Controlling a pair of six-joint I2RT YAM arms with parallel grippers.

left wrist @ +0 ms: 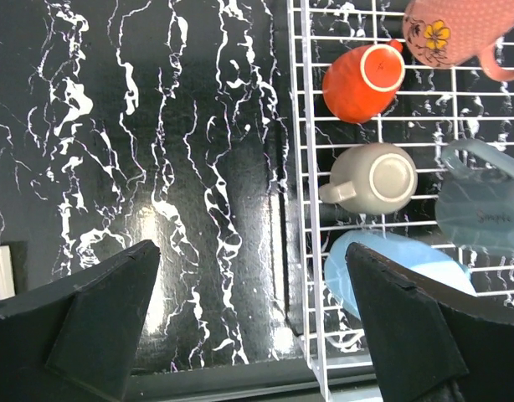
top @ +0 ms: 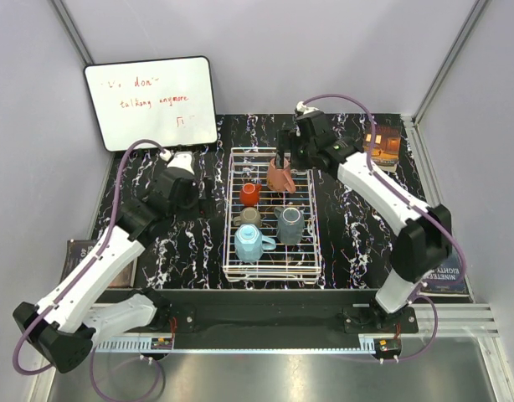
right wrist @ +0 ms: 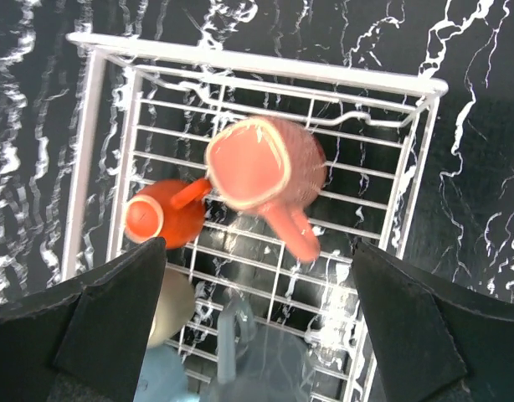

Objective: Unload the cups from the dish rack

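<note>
Blue mug (top: 244, 243) is sitting nearest in the rack (top: 274, 265), then grey mug (top: 290, 224), taupe mug (top: 250, 216), red mug (top: 249, 193) and salmon mug (top: 281, 177) behind: all five are waiting, none unloaded yet. Left hand (left wrist: 250, 251) is hovering spread over worktop (top: 190, 243) beside the rack; right hand (right wrist: 259, 244) is hanging spread above salmon mug. Only the left wrist view is showing its flower (left wrist: 437, 34).

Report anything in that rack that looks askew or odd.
The salmon mug at the far end of the dish rack sits tilted, base toward the right wrist camera, and blurred while the wires around it are sharp. The red mug beside it is tipped, base showing. No spill visible.
</note>
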